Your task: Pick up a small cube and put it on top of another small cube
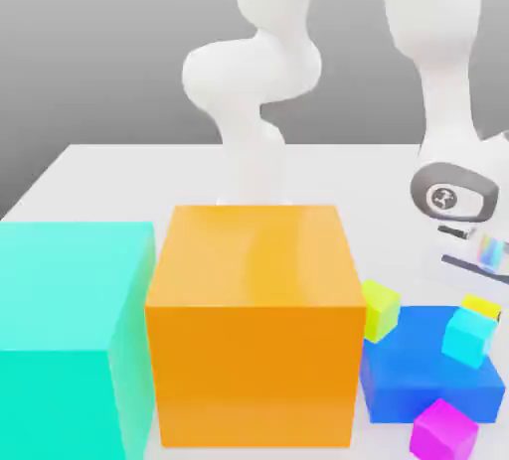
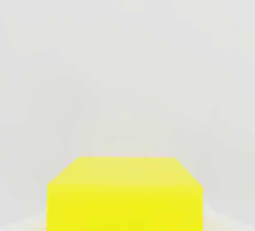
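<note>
**Exterior view: arm down at the far right, closed on the yellow cube**

Exterior view, going left to right across the white table. A big teal block stands at the left edge, and a big orange block sits just beside it at its 3 o'clock. Behind the orange block, at its 12 o'clock, the white robot arm rises and bends over toward the right.

At 3 o'clock of the orange block a small lime cube rests tilted against a flat blue block. A small cyan cube sits tilted on the blue block's right part. At 6 o'clock of the blue block a small magenta cube lies on the table, touching or nearly touching it.

The small yellow cube peeks out just at 12 o'clock of the cyan cube, near the frame's right edge. The gripper hangs right above it, its wrist at 12 o'clock again.

From the hand view the yellow cube sits close up against pale table. The gripper is clenched, and the cube's place right under the hand suggests it is the thing grasped.
</note>
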